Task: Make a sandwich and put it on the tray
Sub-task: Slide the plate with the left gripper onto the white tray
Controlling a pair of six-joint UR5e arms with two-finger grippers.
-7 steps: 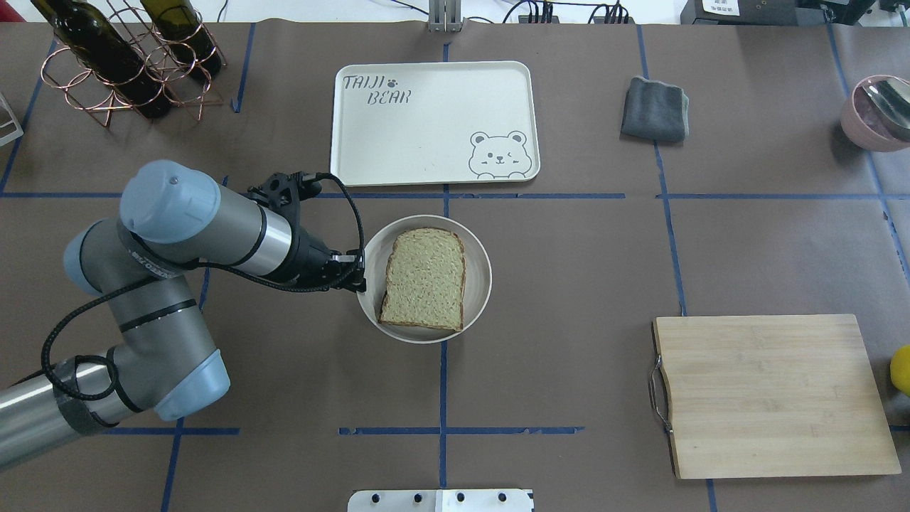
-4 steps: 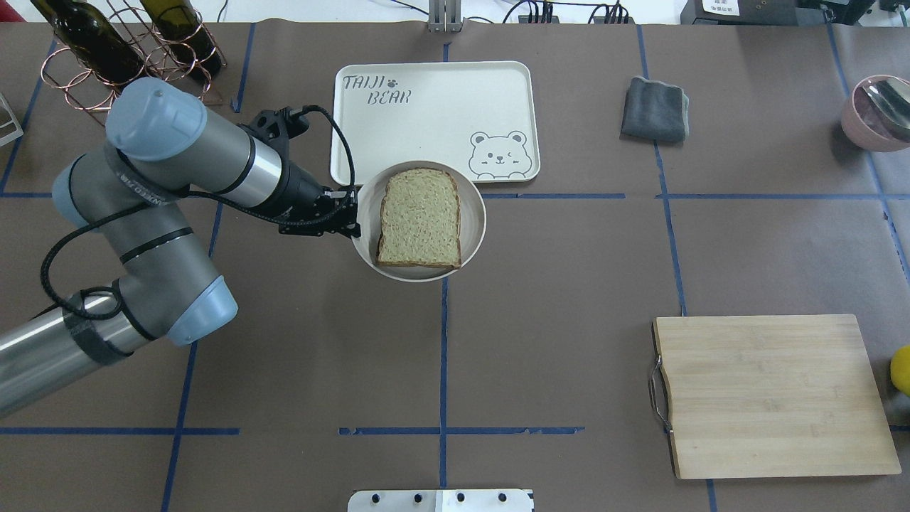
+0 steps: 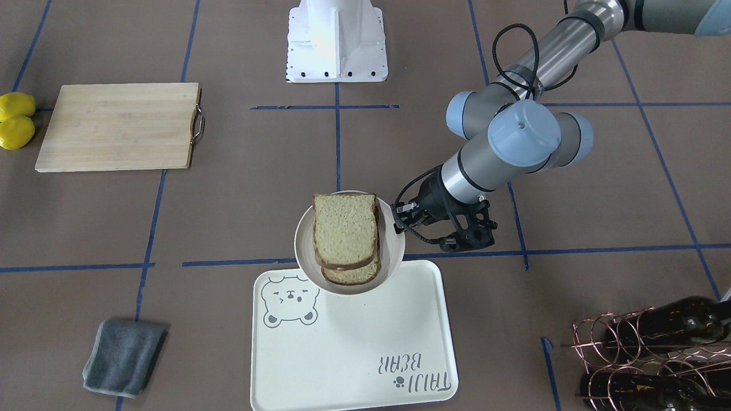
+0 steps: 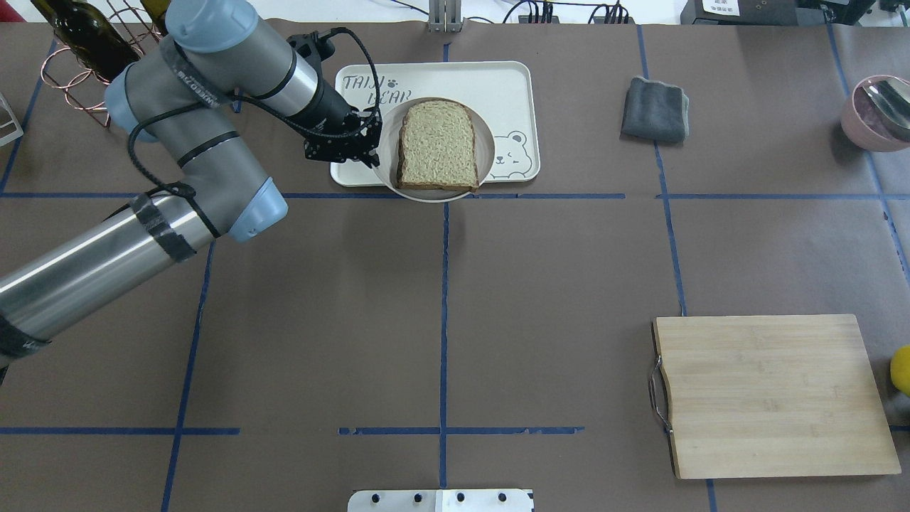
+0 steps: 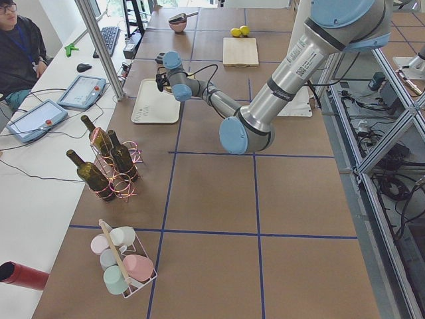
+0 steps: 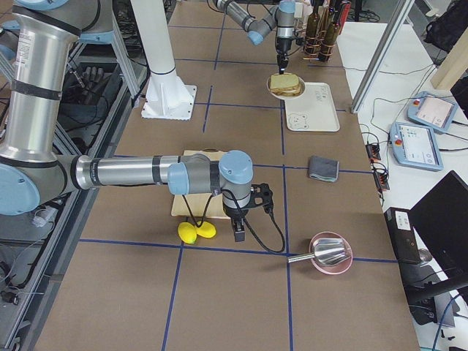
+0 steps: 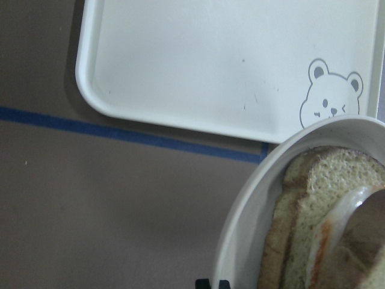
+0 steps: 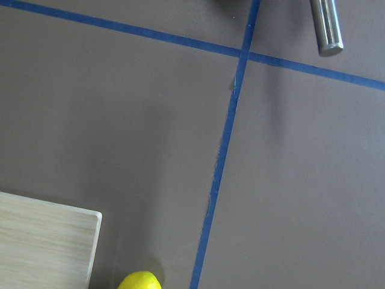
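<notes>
White round dish [image 4: 387,142] pinched at its rim by left gripper [image 4: 368,146], jaws clamped on it; sandwich [image 4: 437,144] lies in dish, egg white showing between the slices in wrist view; dish hangs over tray [image 4: 455,82] at its robot-side edge; grey cloth [image 4: 655,109], cutting board [image 4: 771,395], lemons [image 3: 16,120] well apart; right gripper [image 6: 239,232] near lemons, wide open.
</notes>
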